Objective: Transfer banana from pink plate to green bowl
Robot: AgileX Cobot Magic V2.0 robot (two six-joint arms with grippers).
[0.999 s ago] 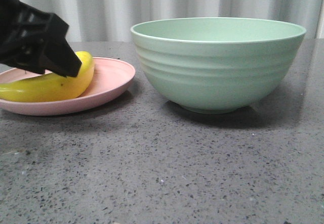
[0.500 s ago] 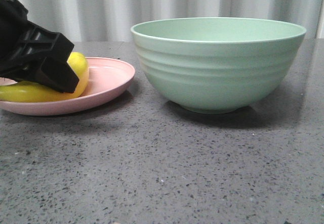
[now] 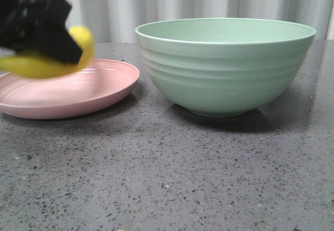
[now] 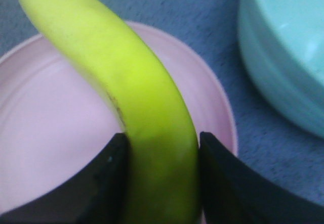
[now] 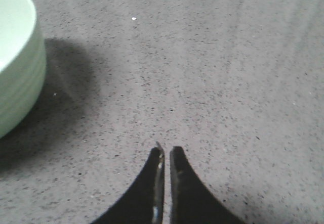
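My left gripper (image 3: 55, 46) is shut on the yellow banana (image 3: 47, 65) and holds it in the air just above the pink plate (image 3: 78, 93) at the left. In the left wrist view both black fingers (image 4: 104, 178) press the banana (image 4: 126, 87) over the plate (image 4: 45, 128). The large green bowl (image 3: 224, 67) stands to the right of the plate; its edge shows in the left wrist view (image 4: 283, 62) and the right wrist view (image 5: 17, 62). My right gripper (image 5: 165, 150) is shut and empty over bare tabletop, apart from the bowl.
The grey speckled tabletop (image 3: 167, 179) spreads in front of the plate and bowl. A pale curtain (image 3: 182, 4) hangs behind the table.
My left gripper has risen with the banana. The banana lay on the pink plate and now hangs above it. The bowl and plate have not moved.
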